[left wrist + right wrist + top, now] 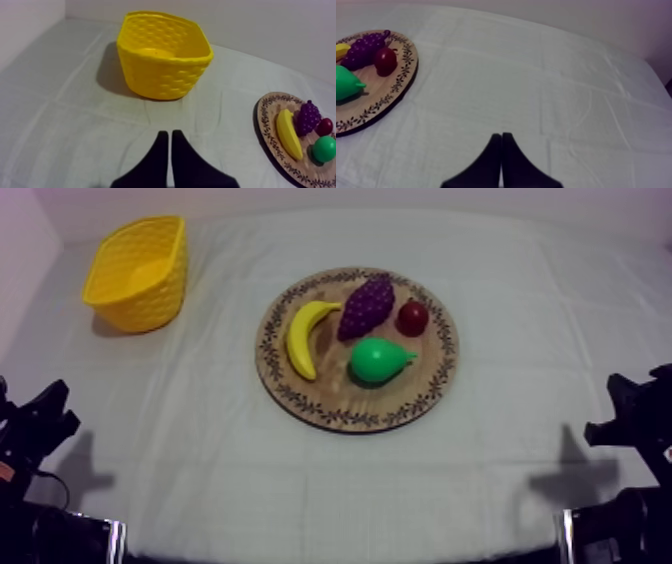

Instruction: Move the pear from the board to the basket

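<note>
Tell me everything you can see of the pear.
The pear is bright green and smooth, like moulded plastic. Its round body narrows to a short pointed end. It lies on its side on the wooden board, on the half nearer the arms, with the pointed end turned away from the banana, which lies apart from it. The grapes and the small red fruit sit just beyond it. It casts a dark shadow on the wood.

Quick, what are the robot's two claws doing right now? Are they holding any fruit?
Left gripper: shut, holding nothing.
Right gripper: shut, holding nothing.
</note>
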